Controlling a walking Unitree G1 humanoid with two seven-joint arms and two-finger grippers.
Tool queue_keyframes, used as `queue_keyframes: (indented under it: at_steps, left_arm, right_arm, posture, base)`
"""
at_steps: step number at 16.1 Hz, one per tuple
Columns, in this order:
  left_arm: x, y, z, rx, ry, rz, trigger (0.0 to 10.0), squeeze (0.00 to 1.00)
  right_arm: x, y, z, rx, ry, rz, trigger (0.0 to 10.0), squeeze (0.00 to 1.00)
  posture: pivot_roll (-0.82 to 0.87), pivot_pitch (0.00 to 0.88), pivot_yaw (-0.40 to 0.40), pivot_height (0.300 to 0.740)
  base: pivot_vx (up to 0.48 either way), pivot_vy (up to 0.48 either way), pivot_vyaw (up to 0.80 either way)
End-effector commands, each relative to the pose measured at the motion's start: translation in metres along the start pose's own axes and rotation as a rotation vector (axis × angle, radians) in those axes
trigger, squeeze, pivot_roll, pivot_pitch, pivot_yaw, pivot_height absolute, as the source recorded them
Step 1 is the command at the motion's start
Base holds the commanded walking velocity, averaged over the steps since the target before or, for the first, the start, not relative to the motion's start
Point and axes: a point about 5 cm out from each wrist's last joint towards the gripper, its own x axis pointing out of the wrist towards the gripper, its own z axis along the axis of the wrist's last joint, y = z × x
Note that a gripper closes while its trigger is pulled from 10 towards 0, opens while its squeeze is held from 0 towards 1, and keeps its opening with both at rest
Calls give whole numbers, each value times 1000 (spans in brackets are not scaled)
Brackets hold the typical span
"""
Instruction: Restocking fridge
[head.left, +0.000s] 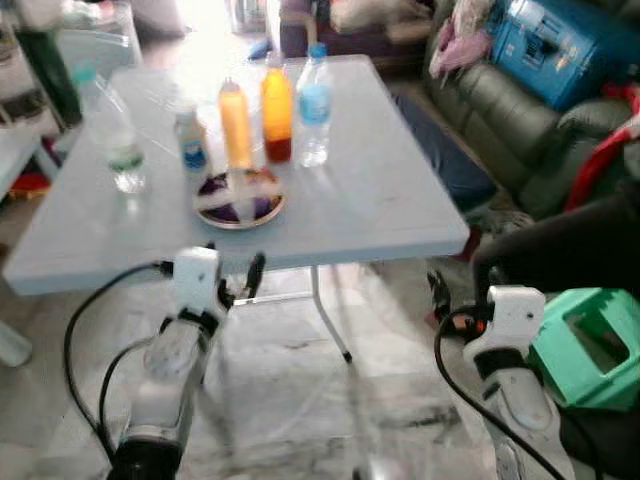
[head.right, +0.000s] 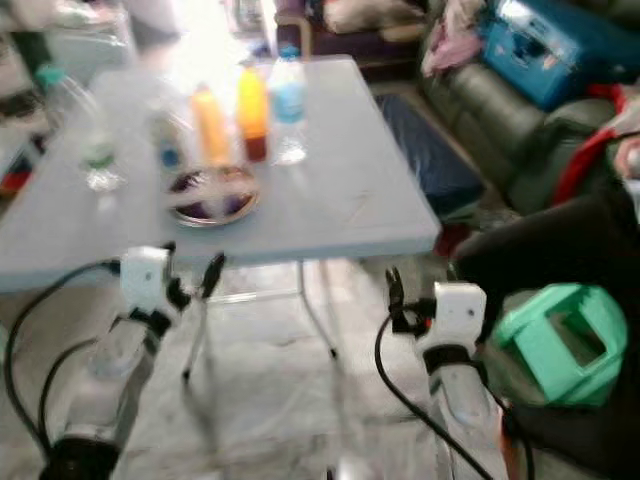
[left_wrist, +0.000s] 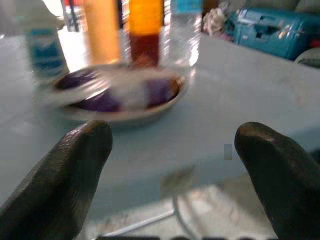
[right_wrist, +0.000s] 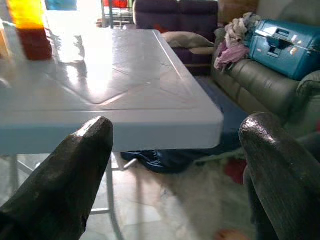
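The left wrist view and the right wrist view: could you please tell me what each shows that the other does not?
Left wrist view alone: the purple-patterned plate and the pale orange bottle behind it, seen between the open left gripper fingers. Right wrist view alone: the dark purple sofa and the pink clothes, beyond the open right gripper. Shared: the pale blue table, the blue case and the orange-and-red bottle.
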Motion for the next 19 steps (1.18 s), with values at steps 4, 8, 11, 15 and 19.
queue_keyframes:
  at_steps: [4,8,11,15,19]
  left_arm:
    - [-2,6,-4,32,19,45,10000,0]
    - [1,13,3,61,-5,87,10000,0]
    - [1,13,3,61,-10,68,10000,0]
    - [-3,12,2,57,-15,61,10000,0]
    - [-2,8,3,62,-22,37,10000,0]
  right_arm:
    - [5,4,7,-10,-35,35,10000,0]
    - [9,6,12,-43,-55,80,10000,0]
    - [11,4,13,-40,-58,71,10000,0]
    - [6,6,7,4,-27,22,10000,0]
    - [6,11,6,10,-21,53,10000,0]
  posture:
    - [3,25,-6,740]
    - [11,35,-8,740]
    - [4,45,-9,740]
    - [4,52,-4,740]
    - [7,53,-3,740]
  base:
    - [0,0,761]
    - [0,0,748]
    - [0,0,717]
    - [0,0,167]
    - [297,0,0]
